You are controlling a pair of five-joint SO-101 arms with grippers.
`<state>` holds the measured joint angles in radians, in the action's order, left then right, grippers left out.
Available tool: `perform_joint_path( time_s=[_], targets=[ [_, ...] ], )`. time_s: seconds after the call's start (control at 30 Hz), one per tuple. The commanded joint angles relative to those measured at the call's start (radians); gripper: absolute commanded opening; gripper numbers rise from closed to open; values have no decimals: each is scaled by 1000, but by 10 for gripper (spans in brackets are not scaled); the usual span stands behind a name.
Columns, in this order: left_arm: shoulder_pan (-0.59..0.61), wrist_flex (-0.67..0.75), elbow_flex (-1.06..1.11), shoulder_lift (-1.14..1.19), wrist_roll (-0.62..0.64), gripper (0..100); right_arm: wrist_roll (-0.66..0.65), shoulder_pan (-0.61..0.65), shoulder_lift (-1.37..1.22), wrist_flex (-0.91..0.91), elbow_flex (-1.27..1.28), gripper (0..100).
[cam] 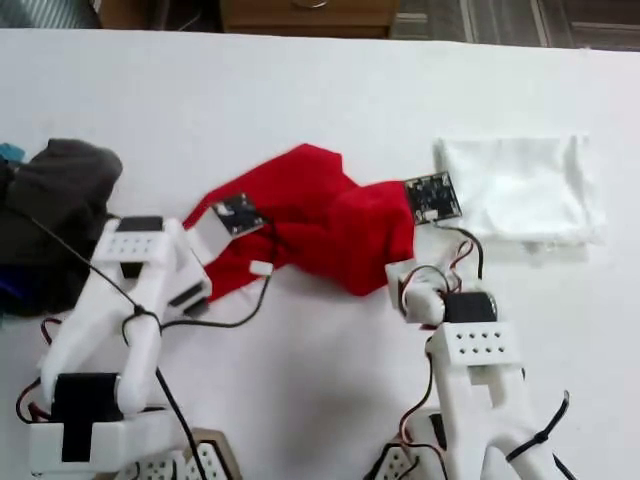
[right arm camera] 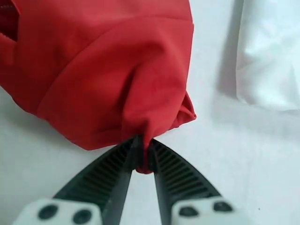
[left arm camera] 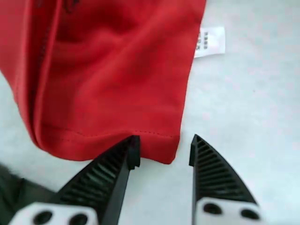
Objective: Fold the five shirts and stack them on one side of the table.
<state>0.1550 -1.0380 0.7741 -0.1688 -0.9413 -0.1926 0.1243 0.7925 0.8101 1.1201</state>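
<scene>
- White tabletop has a red shirt bunched mid-table, with a folded white shirt nearby.
- Right end effector pinches the red shirt; left end effector sits spread wide at its hem.

White table, seen from above. A crumpled red shirt is spread across the middle, with its white label resting on the bare surface at the near edge. A folded white shirt is laid flat to the right, near the red one but apart from it. A heap of dark garments is piled at the left edge.
</scene>
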Motion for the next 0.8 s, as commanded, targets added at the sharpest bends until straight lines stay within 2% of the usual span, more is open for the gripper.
perform_joint_path(
  time_s=[0.0, 0.43, 0.77],
  targets=[
    [-8, 69, 10, -41, -8, 195, 3, -5, 33, -16, -5, 20],
    [-11, 91, 15, -37, -8, 196, 3, -5, 31, -16, -5, 20],
    [-5, 87, -70, 152, -2, 195, 3, -5, 31, -16, -5, 20]
  ],
)
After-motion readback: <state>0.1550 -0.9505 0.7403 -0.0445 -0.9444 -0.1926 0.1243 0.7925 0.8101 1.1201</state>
